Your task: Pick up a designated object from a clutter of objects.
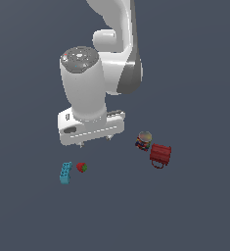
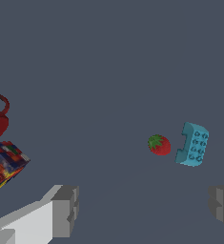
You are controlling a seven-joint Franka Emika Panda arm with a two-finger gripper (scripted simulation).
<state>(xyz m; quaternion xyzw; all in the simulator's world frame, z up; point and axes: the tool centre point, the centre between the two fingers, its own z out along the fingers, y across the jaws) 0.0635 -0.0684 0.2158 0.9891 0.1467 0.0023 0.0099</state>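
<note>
Tiny red strawberry [image 1: 81, 167] [image 2: 159, 144], green leafy cap, beside cyan brick [image 1: 65, 173] [image 2: 193, 144]

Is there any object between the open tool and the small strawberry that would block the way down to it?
Nothing visible does. The tool is open above the floor, and the strawberry lies in the open. The cyan brick sits close beside it, on the exterior view's left, apart from it. The can and red box lie far off.

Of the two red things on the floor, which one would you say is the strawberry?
The strawberry is the tiny roundish one with a green cap, beside the cyan brick; the larger ribbed red box sits by the can.
</note>
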